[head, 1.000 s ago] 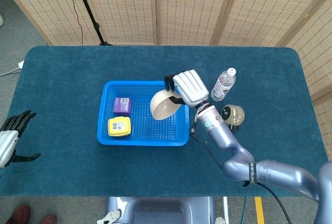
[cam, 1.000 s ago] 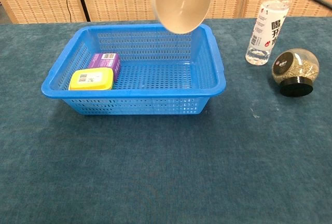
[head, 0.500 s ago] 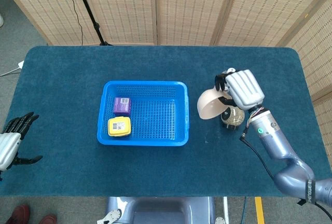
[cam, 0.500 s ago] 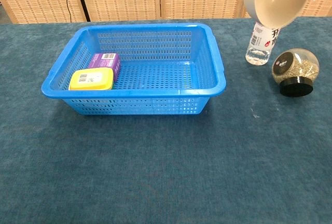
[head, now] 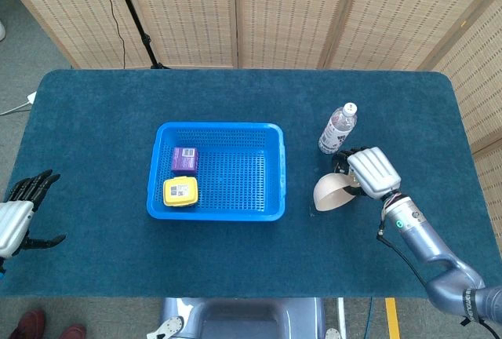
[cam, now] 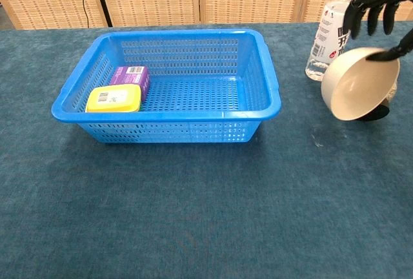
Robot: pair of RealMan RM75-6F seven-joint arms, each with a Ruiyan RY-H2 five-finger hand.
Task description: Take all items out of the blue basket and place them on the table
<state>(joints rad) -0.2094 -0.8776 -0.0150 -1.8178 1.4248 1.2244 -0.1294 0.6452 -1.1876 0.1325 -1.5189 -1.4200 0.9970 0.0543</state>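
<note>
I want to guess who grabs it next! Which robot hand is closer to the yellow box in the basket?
Left. The left hand waits open at the table's left edge, beside the blue basket's side with the yellow box. The right hand is beyond the basket's right side, open beside the bowl.

- Right robot hand (head: 374, 172) sits at about four o'clock in the head view, its fingers (cam: 373, 4) open beside a tilted bowl (cam: 359, 92).
- Left robot hand (head: 22, 208) at eight o'clock holds nothing, fingers spread.

- I see the blue basket (head: 216, 171) mid-table, holding a yellow box (head: 180, 191) and purple box (head: 184, 158) at its left.
- Cream bowl (cam: 359, 92), tilted, sits right of it by my open right hand (head: 373, 173).
</note>
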